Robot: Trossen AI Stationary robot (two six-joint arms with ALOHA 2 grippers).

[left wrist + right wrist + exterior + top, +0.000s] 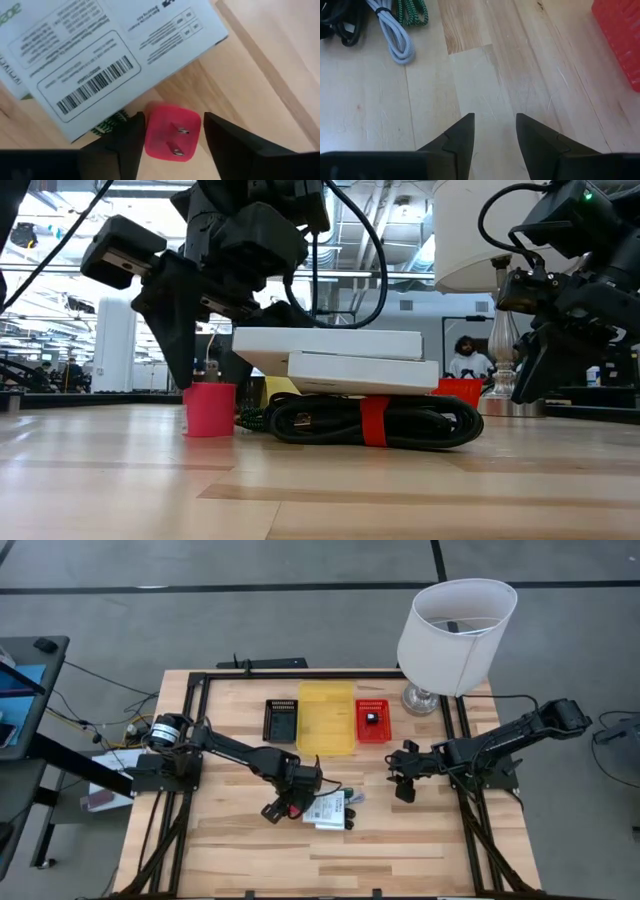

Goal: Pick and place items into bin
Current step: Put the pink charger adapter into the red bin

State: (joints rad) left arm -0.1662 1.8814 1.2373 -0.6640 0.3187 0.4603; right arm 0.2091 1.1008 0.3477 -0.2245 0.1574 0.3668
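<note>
A small red plug piece (172, 132) stands on the table (240, 850) with its two prongs up, next to two stacked white labelled packs (100, 55). The packs (330, 355) rest on a coiled black cable (420, 425). A green-and-black cord (107, 125) pokes out under them. My left gripper (174, 117) is open and points down over the red piece (295, 808), one finger on each side. My right gripper (495, 117) is open and hangs over bare wood, right of the pile (328, 810). A tiny black cube (372, 718) lies in the red bin (384, 730). My left gripper comes at the red piece from above, pointing down, one finger (130, 140) close against one side and the other finger (225, 145) a little apart from the opposite side. Whether a finger touches it, I cannot tell. The piece stands on the table (210, 410).
Three bins sit side by side at the far edge: black (282, 720), yellow (327, 717) and red. A white lamp (455, 635) stands at the far right corner. A pale cord (395, 35) and a green-and-black cord (412, 12) lie beyond my right gripper.
</note>
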